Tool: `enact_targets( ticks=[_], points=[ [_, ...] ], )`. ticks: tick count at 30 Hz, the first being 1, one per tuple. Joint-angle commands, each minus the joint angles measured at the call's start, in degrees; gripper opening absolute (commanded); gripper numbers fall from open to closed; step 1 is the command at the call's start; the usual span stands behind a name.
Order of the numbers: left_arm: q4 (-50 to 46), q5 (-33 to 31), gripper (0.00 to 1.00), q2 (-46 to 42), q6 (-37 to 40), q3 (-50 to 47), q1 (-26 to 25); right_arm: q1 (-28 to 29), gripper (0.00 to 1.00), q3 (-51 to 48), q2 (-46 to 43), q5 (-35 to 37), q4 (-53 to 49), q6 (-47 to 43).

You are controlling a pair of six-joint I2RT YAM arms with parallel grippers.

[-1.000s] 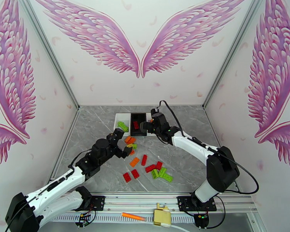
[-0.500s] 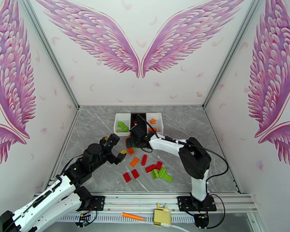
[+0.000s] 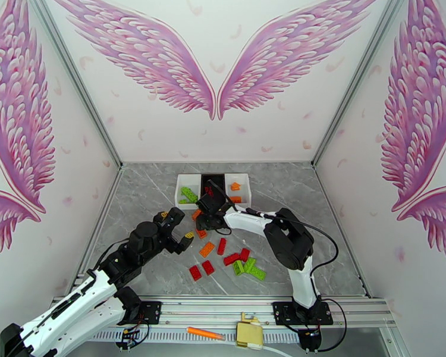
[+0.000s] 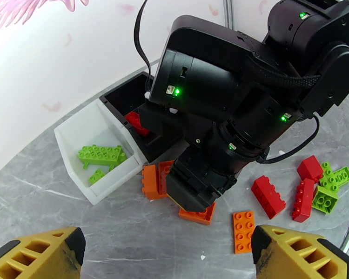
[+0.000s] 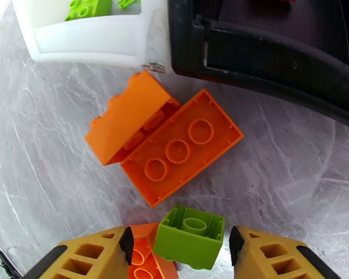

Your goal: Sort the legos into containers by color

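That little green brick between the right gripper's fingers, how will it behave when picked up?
The green brick looks like rigid hollow plastic, open side up, so probably stiff and light. Its smooth walls might slip against the fingers. It seems to rest partly on an orange brick, so it could tip when squeezed.
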Motion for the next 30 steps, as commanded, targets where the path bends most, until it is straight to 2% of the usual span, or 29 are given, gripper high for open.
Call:
enact_targets(
  ticks=[1,10,14,23,30],
  points=[
    [0.2,1.3,0.99,0.7,0.5,-0.7,-0.3,-0.3,0.48,0.8,0.9,0.8,-1.4,0.6],
    [-0.1,3.3,0.99,2.0,0.6,-0.4,-1.1,-0.9,0.41,0.7,1.0,2.5,-2.4,0.3],
    [-0.4,3.5,0.99,2.0,0.4,-0.5,-1.4,-1.1,0.36,0.6,-0.2,3.1,-2.1,-0.6],
    [-0.1,2.8,0.99,1.9,0.4,-0.6,-1.8,-1.4,0.35,1.7,-4.6,5.5,-1.2,-3.4],
    [-0.7,2.7,0.99,1.7,0.0,-0.4,-1.7,-2.4,0.35,5.7,-5.0,4.0,0.3,-6.6]
  ],
)
